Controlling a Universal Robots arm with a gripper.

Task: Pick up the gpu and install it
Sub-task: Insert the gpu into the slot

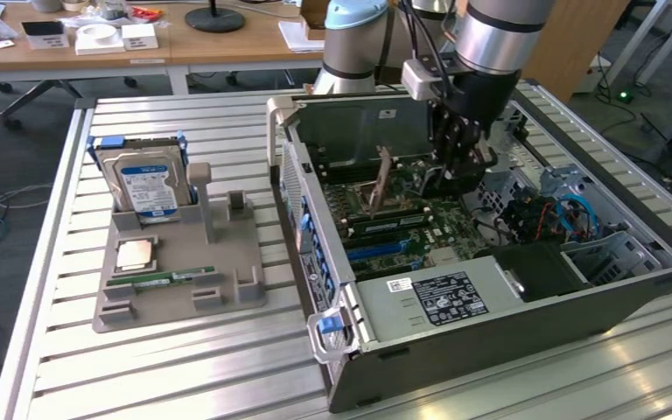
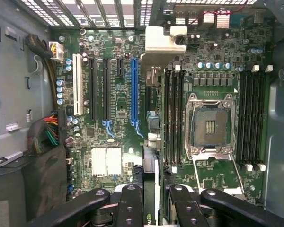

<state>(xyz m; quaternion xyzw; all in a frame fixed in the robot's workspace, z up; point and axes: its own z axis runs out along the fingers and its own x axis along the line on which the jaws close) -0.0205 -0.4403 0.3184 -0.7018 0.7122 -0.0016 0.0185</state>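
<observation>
The gpu (image 2: 150,163) is held edge-on, a thin dark card running away from the wrist, with its silver metal bracket (image 2: 160,40) at the far end. My gripper (image 2: 155,208) is shut on it, and the black fingers (image 2: 129,203) press both sides. The card hangs above the motherboard (image 2: 113,137), beside the long blue slot (image 2: 134,90), between that slot and the black memory slots (image 2: 173,118). In the exterior view my gripper (image 1: 458,171) reaches down into the open computer case (image 1: 488,297), low over the board.
An open CPU socket (image 2: 210,125) lies beyond the memory slots. At the exterior view's left, a grey holder (image 1: 167,289) on the slatted metal table (image 1: 137,376) carries a hard drive (image 1: 143,179), a CPU (image 1: 137,254) and a RAM stick (image 1: 178,278). Cables (image 1: 558,214) crowd the case's right side.
</observation>
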